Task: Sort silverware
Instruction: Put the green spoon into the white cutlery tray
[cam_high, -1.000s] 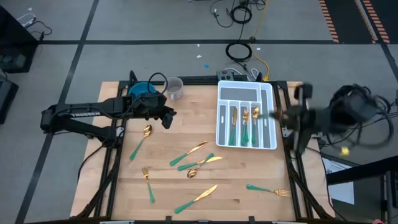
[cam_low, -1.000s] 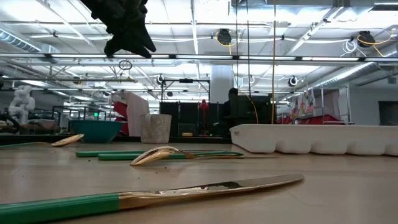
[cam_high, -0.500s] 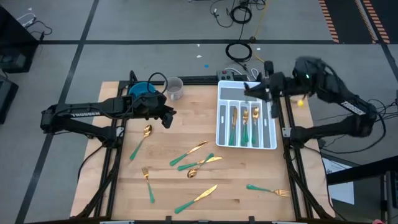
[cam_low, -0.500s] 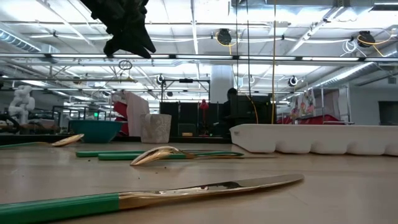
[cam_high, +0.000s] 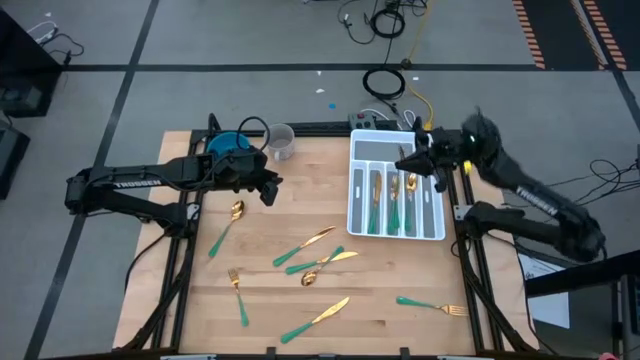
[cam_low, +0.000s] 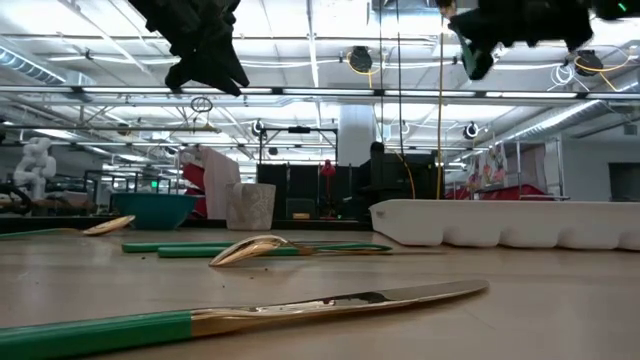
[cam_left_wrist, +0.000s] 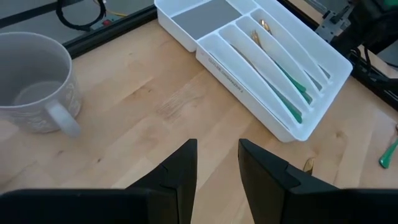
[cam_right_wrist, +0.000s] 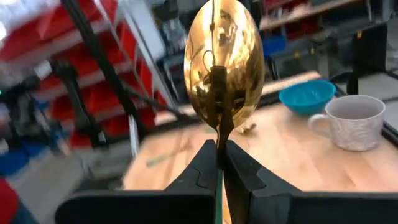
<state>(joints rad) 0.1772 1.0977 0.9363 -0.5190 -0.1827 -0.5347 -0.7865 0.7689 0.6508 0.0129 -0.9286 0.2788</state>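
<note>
Loose silverware with gold heads and teal handles lies flat on the wooden table: two spoons (cam_high: 235, 212), knives (cam_high: 305, 245) (cam_high: 315, 320), forks (cam_high: 238, 292) (cam_high: 432, 304). More pieces lie in the slots of the white tray (cam_high: 396, 187). My right gripper (cam_high: 403, 163) hovers above the tray's far half, shut on a gold spoon (cam_right_wrist: 222, 62). My left gripper (cam_left_wrist: 217, 165) hangs open over the table's far left part, with nothing between its fingers. My right gripper pinches the spoon's thin neck (cam_right_wrist: 219, 134), just behind the bowl, between its two fingers (cam_right_wrist: 202, 162). The spoon lies along the fingers, its gold bowl standing out past the fingertips. It is lifted clear of the table and the tray.
A blue bowl (cam_high: 230, 145) and a pale mug (cam_high: 282, 142) stand at the table's far left, close to my left gripper. Bare wood lies between the tray and the loose pieces. Black frame rails run along the table's edges.
My right arm has swung in from beyond the table's right edge to above the tray's far half, sinking and rolling as it came. It has come into the low view at the top right. The pieces on the table lie as before.
</note>
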